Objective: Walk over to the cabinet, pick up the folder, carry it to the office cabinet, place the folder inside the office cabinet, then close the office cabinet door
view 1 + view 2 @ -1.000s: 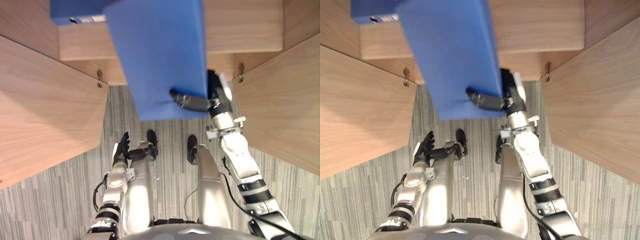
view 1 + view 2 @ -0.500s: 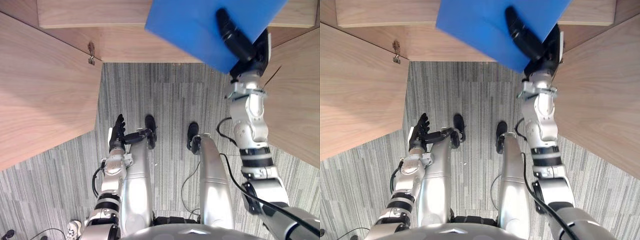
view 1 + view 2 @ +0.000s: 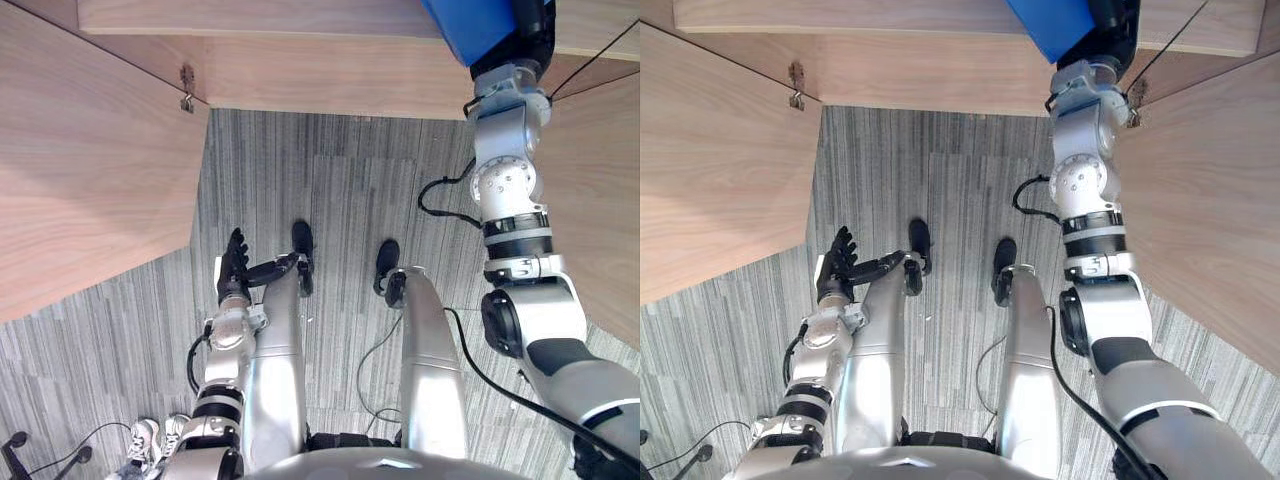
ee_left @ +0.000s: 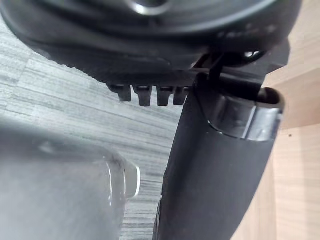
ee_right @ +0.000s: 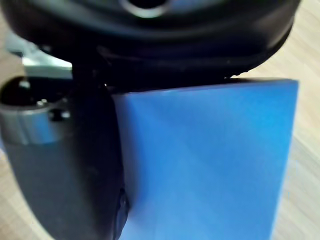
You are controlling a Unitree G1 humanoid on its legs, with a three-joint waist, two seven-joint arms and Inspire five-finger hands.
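We see one blue folder (image 3: 472, 24) raised in front of the cabinet (image 3: 300, 62), over its wooden front edge and close to the right door (image 3: 605, 200). The one right hand (image 3: 533, 30) holds it. In the right wrist view its thumb (image 5: 55, 170) lies along the folder's face and pinches it against the hand. The cabinet has two doors, and both stand open, with the left door (image 3: 90, 170) well apart from the folder. We count two hinges, one on the left (image 3: 186, 88) and one on the right (image 3: 1133, 95). The one left hand (image 3: 235, 268) hangs low over the grey striped carpet (image 3: 330, 190), fingers straight and empty. Two pale shoes (image 3: 150, 436) of a person stand by the lower left corner.
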